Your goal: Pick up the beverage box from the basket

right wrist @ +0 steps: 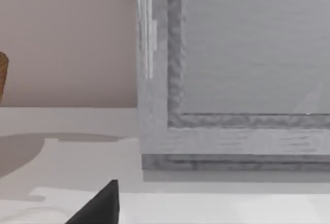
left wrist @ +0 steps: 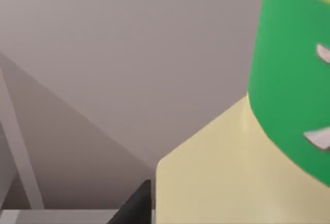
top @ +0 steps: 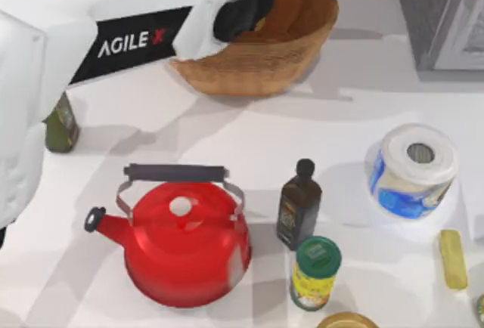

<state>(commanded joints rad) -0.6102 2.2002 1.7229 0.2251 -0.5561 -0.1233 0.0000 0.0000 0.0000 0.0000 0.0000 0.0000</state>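
Note:
The brown woven basket [top: 257, 63] stands at the back middle of the table. My left arm reaches across from the left, and its black gripper [top: 253, 3] is over the basket's inside. In the left wrist view the beverage box [left wrist: 227, 177] is very close: a cream-yellow carton with a green cap, and a dark fingertip [left wrist: 136, 203] sits right against its edge. The left gripper looks shut on the carton. From above, only a sliver of yellow [top: 261, 23] peeks out under the gripper. My right gripper [right wrist: 98, 211] is parked near a grey cabinet.
In front stand a red kettle [top: 185, 241], a dark oil bottle [top: 299, 205] and a green-lidded yellow can [top: 315, 273]. A paper roll [top: 412, 169] and a yellow bar [top: 452, 258] lie right. A green bottle [top: 60, 128] sits under my left arm. The grey cabinet [top: 439, 14] fills the back right.

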